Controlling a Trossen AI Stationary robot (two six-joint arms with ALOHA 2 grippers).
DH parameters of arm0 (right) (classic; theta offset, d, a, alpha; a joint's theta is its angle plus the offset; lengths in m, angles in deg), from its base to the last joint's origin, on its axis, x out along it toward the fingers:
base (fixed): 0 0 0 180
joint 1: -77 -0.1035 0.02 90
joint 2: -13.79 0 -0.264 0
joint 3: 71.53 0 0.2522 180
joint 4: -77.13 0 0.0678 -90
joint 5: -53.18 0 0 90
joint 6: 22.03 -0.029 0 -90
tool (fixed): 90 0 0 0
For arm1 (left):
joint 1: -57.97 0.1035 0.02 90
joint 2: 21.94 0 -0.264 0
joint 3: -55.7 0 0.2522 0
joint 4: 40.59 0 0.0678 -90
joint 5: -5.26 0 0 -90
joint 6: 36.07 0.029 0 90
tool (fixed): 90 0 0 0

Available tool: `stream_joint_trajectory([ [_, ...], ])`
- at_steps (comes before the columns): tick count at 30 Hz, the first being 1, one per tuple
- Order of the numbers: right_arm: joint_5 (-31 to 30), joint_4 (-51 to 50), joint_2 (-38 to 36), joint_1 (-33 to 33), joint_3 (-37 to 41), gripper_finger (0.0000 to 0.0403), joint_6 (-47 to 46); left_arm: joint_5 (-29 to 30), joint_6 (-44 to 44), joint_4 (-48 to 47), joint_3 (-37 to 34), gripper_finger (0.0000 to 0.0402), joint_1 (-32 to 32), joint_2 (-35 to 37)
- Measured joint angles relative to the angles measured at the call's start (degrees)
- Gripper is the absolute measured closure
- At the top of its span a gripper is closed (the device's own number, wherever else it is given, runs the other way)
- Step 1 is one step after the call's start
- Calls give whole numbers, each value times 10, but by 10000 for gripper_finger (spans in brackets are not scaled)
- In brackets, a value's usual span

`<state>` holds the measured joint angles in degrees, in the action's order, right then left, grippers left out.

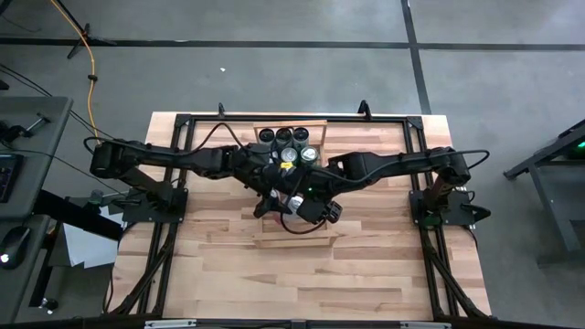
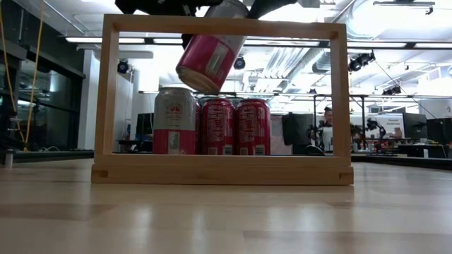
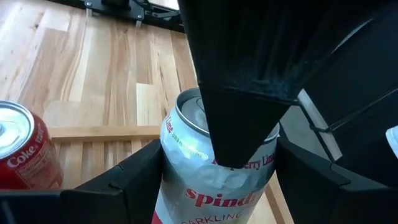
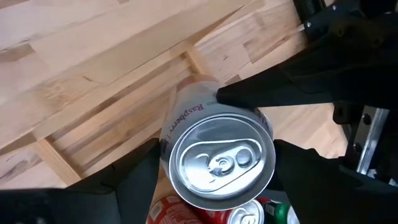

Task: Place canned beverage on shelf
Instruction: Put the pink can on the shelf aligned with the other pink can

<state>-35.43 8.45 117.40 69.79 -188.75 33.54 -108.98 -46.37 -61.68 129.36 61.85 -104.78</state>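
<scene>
I have the Spindrift can (image 2: 210, 62) tilted in the air above the shelf (image 2: 222, 171), my left hand clamped on it and my right hand still open around it. Several cans (image 2: 219, 127) already stand there; lowering remains.

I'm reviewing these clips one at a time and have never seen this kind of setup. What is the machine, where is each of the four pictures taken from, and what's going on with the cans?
Two dark robot arms work at a wooden table. One picture looks straight down from above, one looks level across the tabletop, and the other two come from cameras on each arm's wrist.

On the table sits a light-wood shelf with cans standing in it; the level view shows three side by side, and the overhead view shows several tops.

Both arms meet over the shelf. A pink and white can hangs tilted above the standing ones. The left pincer grips its sides, and the right pincer is still partly open around it near the top. It has not yet been set down.
</scene>
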Motion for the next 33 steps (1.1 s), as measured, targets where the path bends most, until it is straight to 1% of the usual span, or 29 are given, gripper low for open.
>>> stream_joint_trajectory([
  [3,-12,3,0,5,0,112,-1,-1,1,0,0,149,-1,0],
  [9,11,5,-1,8,0,112,-9,-3,4,3,0,149,-2,0],
  [17,7,8,2,11,0,112,-13,-5,15,-2,0,149,-1,0],
  [24,3,14,1,-3,0,112,-39,-8,16,-2,0,149,-2,1],
  [33,2,15,1,-10,0,112,-41,-8,24,-2,1,149,-2,1],
])
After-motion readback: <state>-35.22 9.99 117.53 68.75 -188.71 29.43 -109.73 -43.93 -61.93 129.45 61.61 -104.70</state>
